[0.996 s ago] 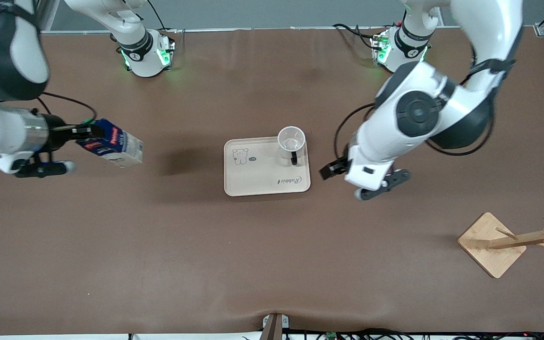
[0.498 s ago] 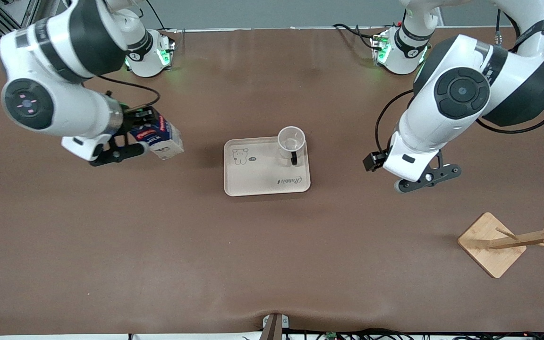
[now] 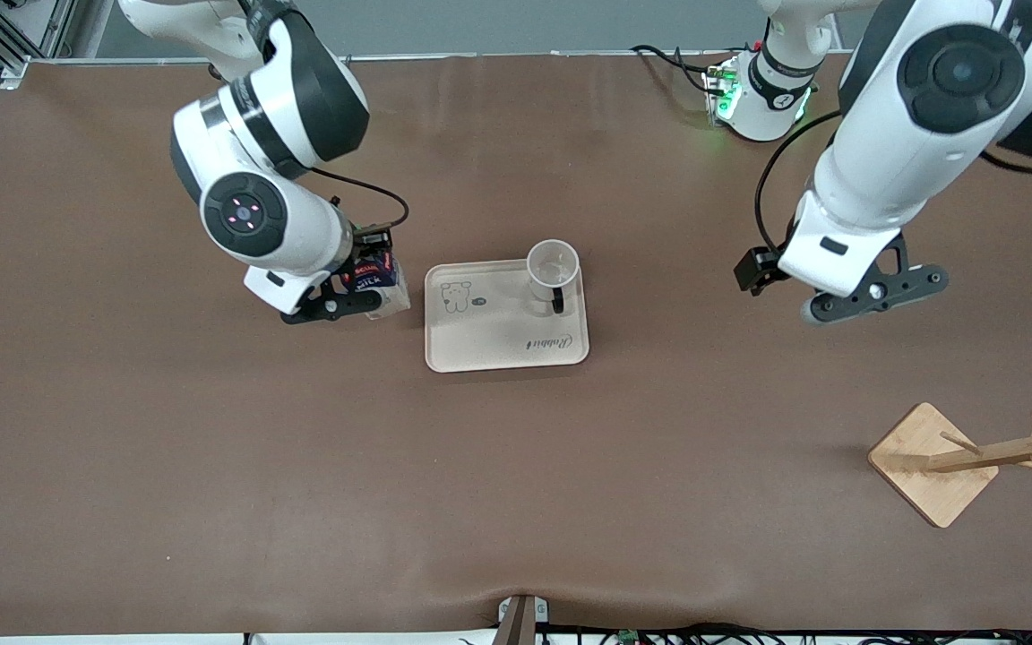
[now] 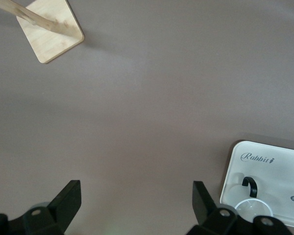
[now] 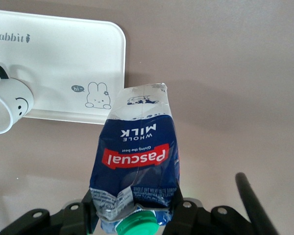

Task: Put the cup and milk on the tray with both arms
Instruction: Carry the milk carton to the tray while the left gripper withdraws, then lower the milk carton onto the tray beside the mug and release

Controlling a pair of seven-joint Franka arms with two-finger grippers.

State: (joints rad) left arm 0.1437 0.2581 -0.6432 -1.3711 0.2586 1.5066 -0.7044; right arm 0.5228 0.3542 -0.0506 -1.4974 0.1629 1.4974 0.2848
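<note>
Right gripper (image 3: 371,285): hanging in the air over the bare table just beside the tray's edge toward the right arm's end, fingers pinching the milk near its capped top.
Milk (image 3: 379,278): being held off the table in the right gripper, tilted, its blue body and green cap (image 5: 139,223) showing in the right wrist view; not on the tray.
Tray (image 3: 489,345): lying flat on the brown table (image 3: 516,502) near its middle, bear drawing and script lettering showing.
Cup (image 3: 553,266): standing upright on the tray, in the corner toward the left arm's end and farther from the front camera, black handle facing that camera; nothing is gripping it.
Left gripper (image 4: 134,205): hovering over bare table toward the left arm's end, well apart from the tray, fingers spread wide and holding nothing.
Wooden rack (image 3: 973,461): standing on its square base toward the left arm's end, nearer to the front camera than the tray.
</note>
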